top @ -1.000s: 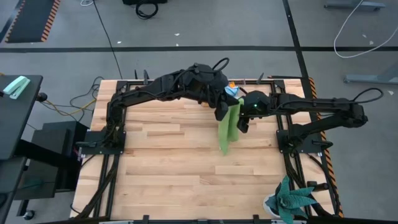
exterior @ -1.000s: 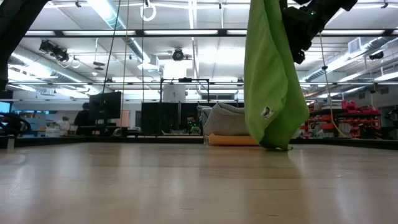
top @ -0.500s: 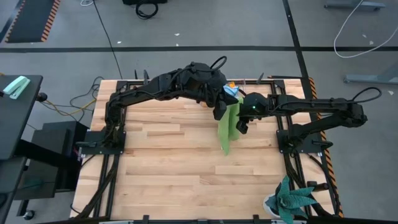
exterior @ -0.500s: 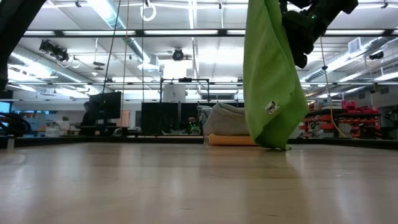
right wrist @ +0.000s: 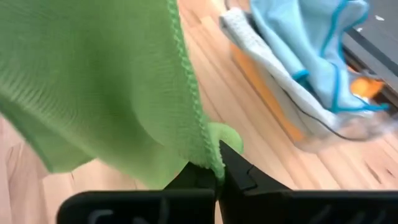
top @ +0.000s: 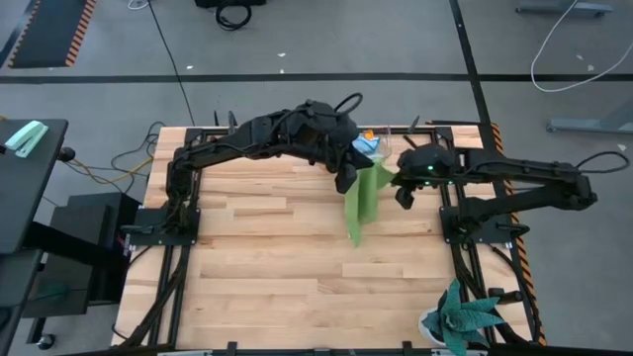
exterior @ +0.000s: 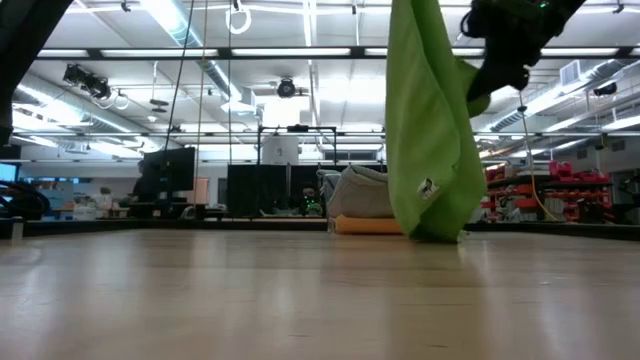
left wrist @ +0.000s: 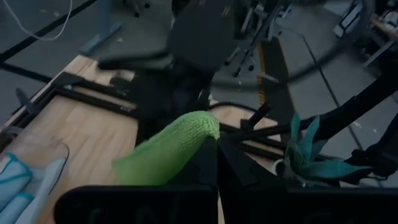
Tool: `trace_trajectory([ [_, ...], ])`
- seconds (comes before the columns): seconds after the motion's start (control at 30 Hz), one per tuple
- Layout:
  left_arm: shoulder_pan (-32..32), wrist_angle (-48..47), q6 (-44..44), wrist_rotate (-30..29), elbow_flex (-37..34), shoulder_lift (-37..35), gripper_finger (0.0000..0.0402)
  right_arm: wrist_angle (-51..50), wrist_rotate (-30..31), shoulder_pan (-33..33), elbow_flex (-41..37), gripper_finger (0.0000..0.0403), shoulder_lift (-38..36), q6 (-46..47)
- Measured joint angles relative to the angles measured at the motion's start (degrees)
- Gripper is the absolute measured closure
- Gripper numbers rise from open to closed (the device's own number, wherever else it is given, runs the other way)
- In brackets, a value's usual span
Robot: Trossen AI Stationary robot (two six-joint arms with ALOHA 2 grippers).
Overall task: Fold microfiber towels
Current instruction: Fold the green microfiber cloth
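- We hold the green towel (top: 360, 200) with both sets of fingers pinched shut: left gripper (top: 346, 179) at its 12 o'clock corner, right gripper (top: 403, 191) at 3 o'clock.
- Its long axis hangs down to the bench (top: 277, 267).

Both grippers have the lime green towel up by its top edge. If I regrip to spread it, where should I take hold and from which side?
Take the lime green towel at its low hanging corner near the small tag, coming level from its open side. It hangs in a narrow drape, pinched by the left gripper and right gripper, its bottom at the table.
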Motion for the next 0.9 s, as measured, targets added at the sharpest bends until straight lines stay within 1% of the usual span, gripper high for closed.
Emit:
trace_trajectory([
  [0.1, 0.0, -3.3, 0.1, -1.4, 0.0, 0.0, 0.0398, -3.3, 0.6, 0.0, 0.0, 0.0400, -3.4, 1.0],
  [0.33, 0.0, -17.9, 1.5, -11.0, 0.0, 0.0, 0.0399, -16.3, 0.5, 0.0, 0.0, 0.0402, -9.8, 3.1],
  [0.47, 0.0, -22.6, 1.5, -13.3, 0.0, 0.0, 0.0399, -20.1, 0.5, 0.0, 2.5, 0.0402, -11.3, 4.0],
  [0.63, 0.2, -23.5, 1.6, -15.4, 0.0, 0.0, 0.0398, -21.7, 1.5, 0.0, 9.7, 0.0402, -9.5, 1.5],
  [0.73, 0.5, -23.5, 1.6, -15.7, 0.0, 0.0, 0.0399, -24.7, 3.0, 0.0, 15.4, 0.0402, -6.5, -0.5],
  [0.9, 0.5, -20.4, 3.4, -15.9, 0.0, -0.2, 0.0399, -30.6, 3.2, 0.0, 26.3, 0.0402, -0.1, -5.1],
])
